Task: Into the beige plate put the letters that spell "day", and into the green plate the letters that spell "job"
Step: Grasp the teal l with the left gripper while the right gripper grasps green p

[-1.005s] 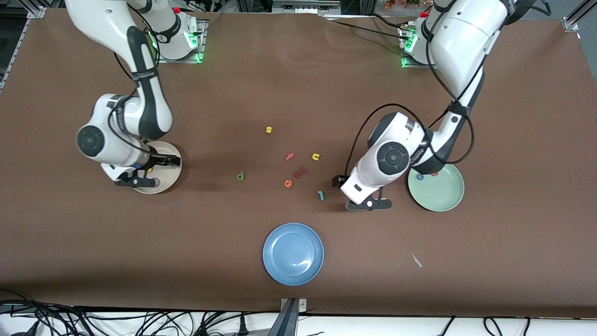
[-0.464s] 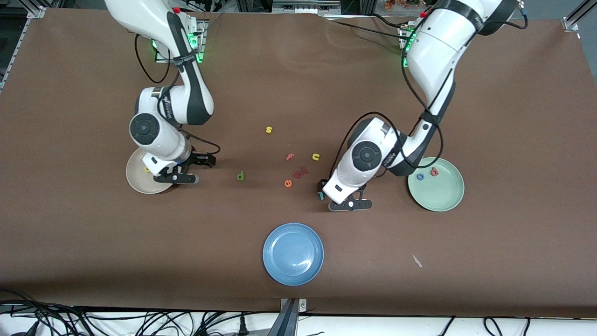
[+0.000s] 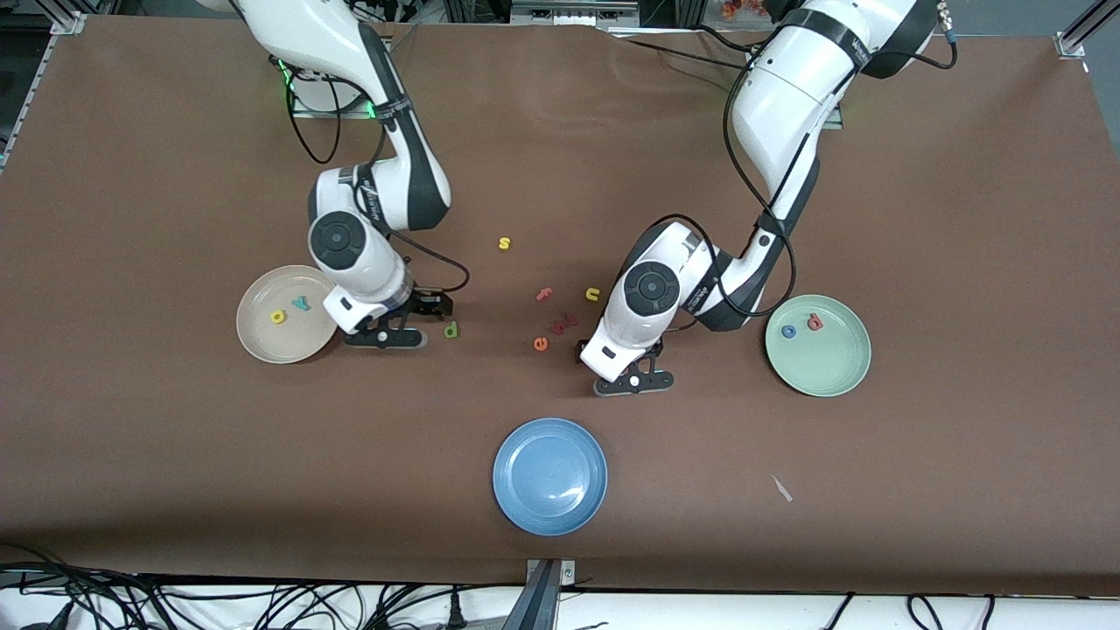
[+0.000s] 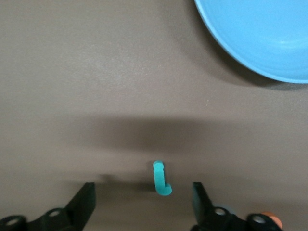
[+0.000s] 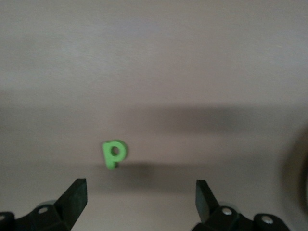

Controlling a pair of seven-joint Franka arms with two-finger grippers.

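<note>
Reaching from the upper right of the front view, the left arm bends down to mid-table; left gripper (image 3: 632, 382) low over the j (image 4: 161, 178), fingers (image 4: 83, 202) apart, the hook between them in the left wrist view, untouched. In the front view the j is hidden under the wrist.

Right arm: comes from the upper left of the front view, elbow folded; right gripper (image 3: 386, 338) low over the table just beside the d (image 3: 451, 330), fingers (image 5: 74, 198) wide apart, nothing held. In the right wrist view the d (image 5: 114, 153) lies ahead of the fingers, flat.

Beige plate (image 3: 255, 341): left-centre of the front view; holds the yellow a (image 3: 278, 316) and teal y (image 3: 301, 304), apart from each other.

Green plate (image 3: 831, 367): right-centre; holds the blue o (image 3: 788, 331) and red b (image 3: 815, 322), side by side.

Blue plate (image 3: 550, 475): lower centre, also at the upper right of the left wrist view.

Loose letters, centre of the front view: yellow s (image 3: 504, 243), pink f (image 3: 544, 294), yellow u (image 3: 592, 294), orange e (image 3: 541, 344), a dark red letter (image 3: 564, 324) near the e. The e lies close to the left wrist.
</note>
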